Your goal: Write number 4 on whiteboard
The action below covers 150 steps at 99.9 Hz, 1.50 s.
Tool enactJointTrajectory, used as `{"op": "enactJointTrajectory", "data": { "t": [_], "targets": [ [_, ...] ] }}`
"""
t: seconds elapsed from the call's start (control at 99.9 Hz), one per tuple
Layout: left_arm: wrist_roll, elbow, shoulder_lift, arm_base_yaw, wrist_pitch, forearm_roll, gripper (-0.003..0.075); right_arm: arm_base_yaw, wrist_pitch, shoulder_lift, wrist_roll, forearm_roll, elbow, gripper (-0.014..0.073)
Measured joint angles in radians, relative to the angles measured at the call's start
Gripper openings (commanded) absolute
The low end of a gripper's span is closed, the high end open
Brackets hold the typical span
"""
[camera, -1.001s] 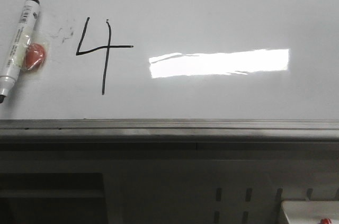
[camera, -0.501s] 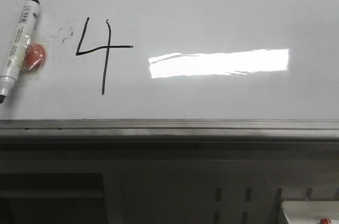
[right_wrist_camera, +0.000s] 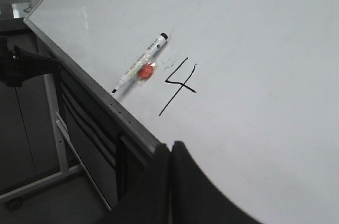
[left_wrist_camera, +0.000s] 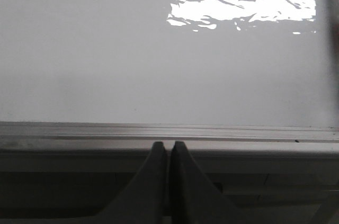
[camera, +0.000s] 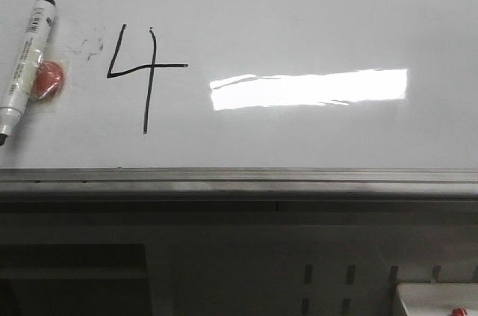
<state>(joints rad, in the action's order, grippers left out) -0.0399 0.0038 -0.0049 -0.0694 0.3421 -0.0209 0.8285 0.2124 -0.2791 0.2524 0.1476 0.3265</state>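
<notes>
A thin black number 4 (camera: pixel 144 77) stands on the whiteboard (camera: pixel 299 10) at its left side, and it shows in the right wrist view too (right_wrist_camera: pixel 180 83). A white marker (camera: pixel 24 66) with a black cap lies left of it, beside a red round object (camera: pixel 48 79). Neither gripper shows in the front view. My left gripper (left_wrist_camera: pixel 169 144) is shut and empty, in front of the board's grey rim (left_wrist_camera: pixel 169 131). My right gripper (right_wrist_camera: pixel 171 145) is shut and empty over the board's edge, apart from the marker (right_wrist_camera: pixel 139 63).
Faint grey smudges (camera: pixel 86 47) sit between the marker and the 4. A bright rectangular light reflection (camera: pixel 310 88) lies right of the 4. Below the rim is a dark metal frame (camera: pixel 224 256). The other arm's dark gripper (right_wrist_camera: pixel 26 65) shows at the board's corner.
</notes>
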Motion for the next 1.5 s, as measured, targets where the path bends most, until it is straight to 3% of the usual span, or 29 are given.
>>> {"op": "enactJointTrajectory", "data": {
  "t": [0.631, 0.811, 0.981, 1.261, 1.402, 1.502],
  "targets": [
    [0.000, 0.000, 0.000, 0.000, 0.000, 0.002, -0.0020, 0.000, 0.001, 0.000, 0.000, 0.000, -0.008, -0.0051],
    [0.000, 0.000, 0.000, 0.000, 0.001, 0.002, -0.0020, -0.025, -0.095, 0.006, 0.000, 0.000, -0.079, -0.0051],
    [0.000, 0.000, 0.000, 0.000, 0.001, 0.002, -0.0020, -0.138, -0.212, 0.008, -0.019, 0.008, -0.174, -0.0051],
    [0.000, 0.000, 0.000, 0.000, 0.001, 0.002, -0.0020, -0.450, -0.328, 0.013, -0.039, 0.009, -0.329, -0.0051],
    [0.000, 0.000, 0.000, 0.000, 0.001, 0.002, -0.0020, -0.571, -0.318, 0.054, -0.070, -0.005, -0.337, -0.0051],
    [0.000, 0.000, 0.000, 0.000, 0.001, 0.002, -0.0020, -0.647, -0.253, 0.120, -0.106, -0.092, -0.337, -0.0051]
  ]
}}
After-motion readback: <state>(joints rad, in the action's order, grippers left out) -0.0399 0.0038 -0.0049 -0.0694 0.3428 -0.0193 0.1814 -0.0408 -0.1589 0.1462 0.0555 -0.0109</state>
